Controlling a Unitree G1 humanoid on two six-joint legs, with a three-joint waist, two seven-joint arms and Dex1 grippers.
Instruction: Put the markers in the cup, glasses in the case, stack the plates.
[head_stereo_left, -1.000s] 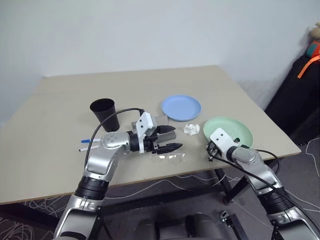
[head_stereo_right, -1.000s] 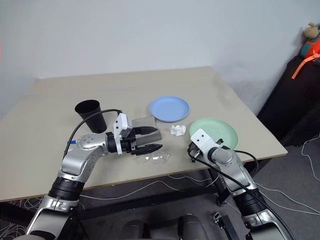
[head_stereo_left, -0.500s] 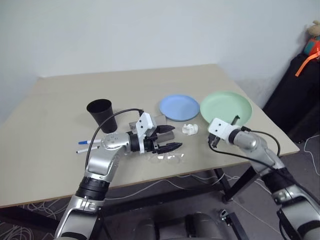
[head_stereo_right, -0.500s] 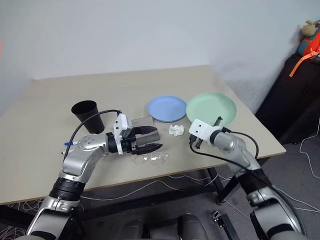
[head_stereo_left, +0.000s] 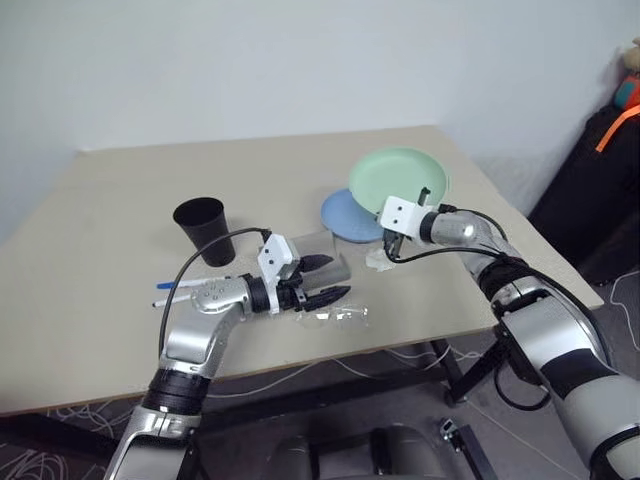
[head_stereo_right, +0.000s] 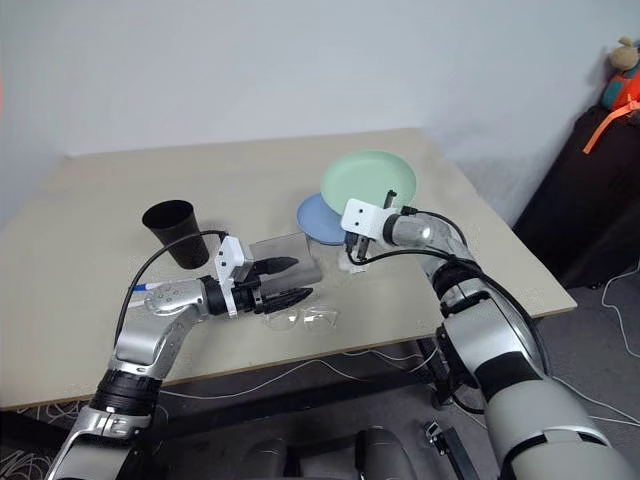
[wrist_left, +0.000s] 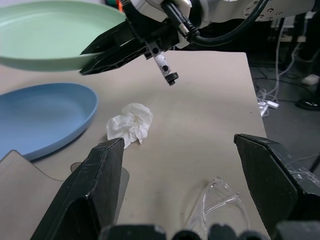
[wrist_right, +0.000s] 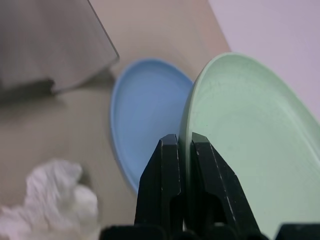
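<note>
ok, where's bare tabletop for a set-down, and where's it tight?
Free: the far table behind the cup, and the near left corner, nearer than the markers. Crowded: the middle, where case, blue plate, paper wad and glasses cluster between both grippers.

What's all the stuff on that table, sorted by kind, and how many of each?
Plates: 2 (mint green, held up; light blue)
Markers: 2
Cup: 1
Glasses: 1
Case: 1
Paper wad: 1
Total: 8
</note>
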